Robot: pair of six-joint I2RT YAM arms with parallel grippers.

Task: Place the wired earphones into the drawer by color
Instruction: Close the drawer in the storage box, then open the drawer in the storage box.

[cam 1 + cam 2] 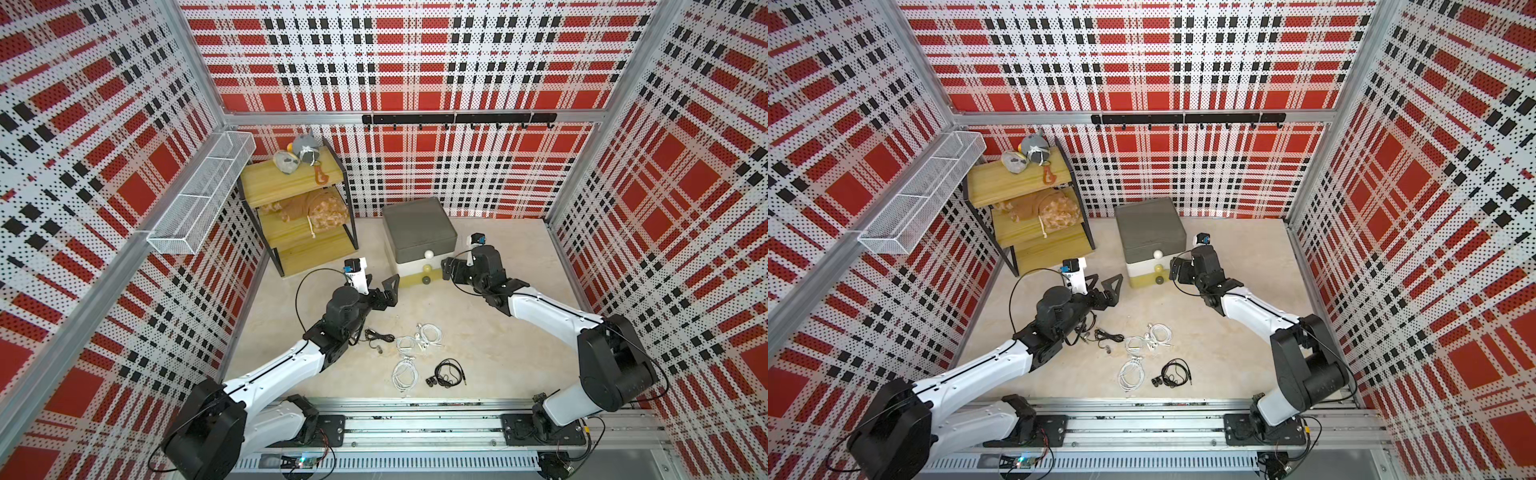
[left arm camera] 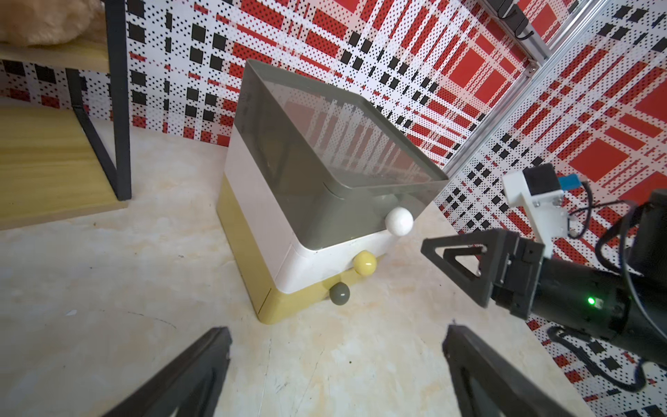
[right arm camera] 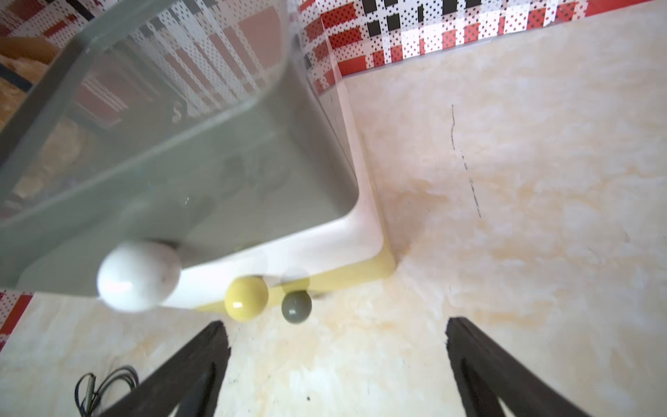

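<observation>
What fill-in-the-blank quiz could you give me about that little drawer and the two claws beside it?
1. The drawer's dark grey tier has a ___ knob.
2. Its white tier has a ___ knob.
3. The left gripper and right gripper are both ___ and hold nothing.

Missing words: white; yellow; open.

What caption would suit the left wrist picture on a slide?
Open left gripper faces the three-tier drawer chest; right gripper hovers near its white knob.
</observation>
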